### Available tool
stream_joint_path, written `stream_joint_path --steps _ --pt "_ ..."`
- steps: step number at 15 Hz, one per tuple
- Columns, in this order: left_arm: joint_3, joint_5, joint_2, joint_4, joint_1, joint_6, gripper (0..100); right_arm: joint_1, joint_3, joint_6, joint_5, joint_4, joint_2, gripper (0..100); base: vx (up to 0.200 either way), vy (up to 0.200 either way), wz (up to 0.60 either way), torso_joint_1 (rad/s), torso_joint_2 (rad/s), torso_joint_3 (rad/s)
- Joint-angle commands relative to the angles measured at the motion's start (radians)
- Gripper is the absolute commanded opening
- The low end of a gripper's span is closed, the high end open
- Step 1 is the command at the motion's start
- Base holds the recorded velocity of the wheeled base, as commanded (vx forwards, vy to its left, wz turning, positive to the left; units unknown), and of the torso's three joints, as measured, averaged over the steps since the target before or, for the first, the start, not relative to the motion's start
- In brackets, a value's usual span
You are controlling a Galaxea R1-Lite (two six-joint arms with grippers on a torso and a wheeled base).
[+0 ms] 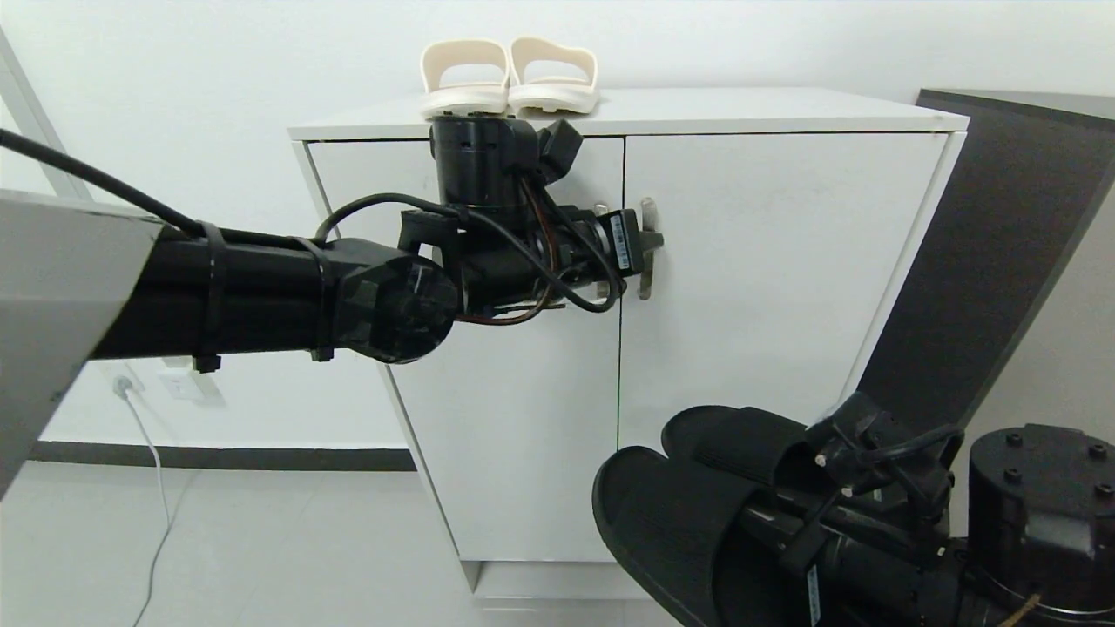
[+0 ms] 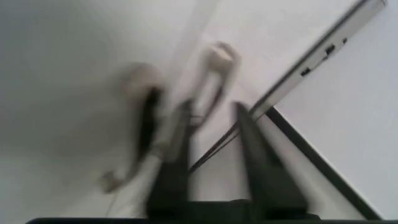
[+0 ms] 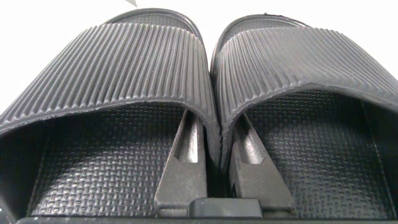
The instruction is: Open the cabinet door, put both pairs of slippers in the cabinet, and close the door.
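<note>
I count two white slippers (image 1: 488,96) and two black slippers (image 1: 688,514), one cabinet (image 1: 784,111) with two doors (image 1: 766,287) and two handles (image 1: 645,283), and my two tools: left tool (image 1: 652,242), right tool (image 3: 216,127).

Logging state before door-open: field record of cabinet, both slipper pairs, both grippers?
cabinet: white two-door cabinet, doors shut
white pair: cream open-toe slippers, on cabinet top
black pair: black ribbed rubber slippers, held low before the right door
left gripper: open, at the metal door handle
right gripper: shut on the black pair's adjoining inner walls
</note>
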Motion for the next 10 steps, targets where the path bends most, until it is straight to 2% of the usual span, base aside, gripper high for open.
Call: stream_joint_path --steps 1,4,10 --pt "0.051 -0.005 -0.043 -0.001 -0.002 -0.005 0 0.003 0.000 0.000 0.001 0.001 -0.001 0 0.000 0.000 0.00 0.000 0.00 0.000" --pt "0.172 -0.009 -0.133 -0.010 -0.009 -0.005 0 0.020 0.012 -0.001 0.001 0.001 -0.013 0 0.000 0.000 0.00 0.000 0.00 0.000" --pt "0.320 -0.015 -0.271 -0.012 -0.005 -0.006 0 0.025 0.018 -0.001 0.001 0.001 -0.013 0 0.000 0.000 0.00 0.000 0.00 0.000"
